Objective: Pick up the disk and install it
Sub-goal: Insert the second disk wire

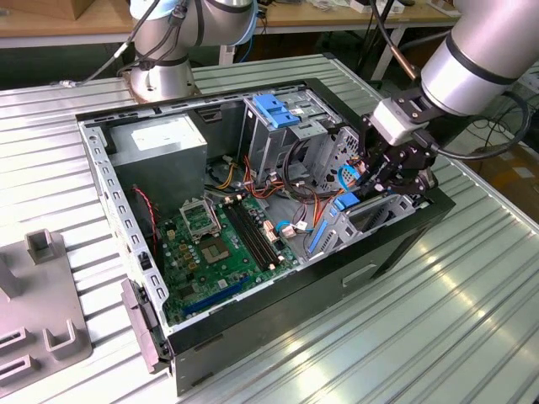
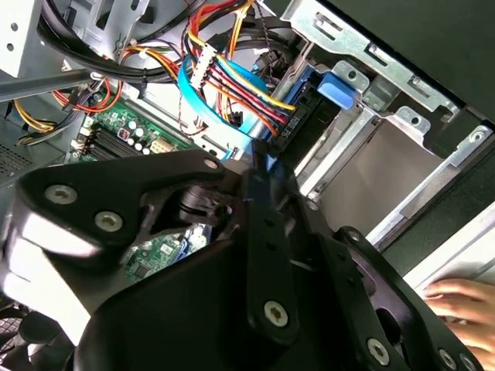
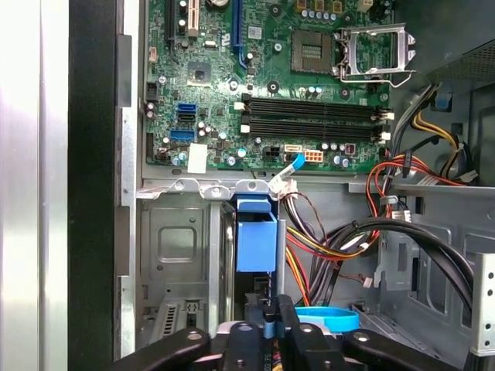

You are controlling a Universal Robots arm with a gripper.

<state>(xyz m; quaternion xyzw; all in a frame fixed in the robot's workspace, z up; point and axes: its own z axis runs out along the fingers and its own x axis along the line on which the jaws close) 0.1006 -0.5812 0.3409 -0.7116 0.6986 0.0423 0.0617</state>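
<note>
Exterior view: gripper (image 1: 389,172) hangs over the open computer case (image 1: 278,311), at the drive bay near its front wall.
Claw: fingers pressed together on the blue edge of the disk (image 3: 255,243), which stands edge-on in the bay.
Risk: power cables (image 3: 309,247) crowd the slot; the carrier may snag or jam if tilted.
Bystander: a hand (image 2: 464,305) rests near the case.
Writing: none legible.

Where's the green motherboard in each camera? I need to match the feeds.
Exterior view: the motherboard lies on the case floor, to the exterior view's left of the drive cage.
Second wrist view: a green patch under the coloured wires.
First wrist view: the board lies beyond the metal bay wall.
Shared landmark: the coloured wires.
</note>
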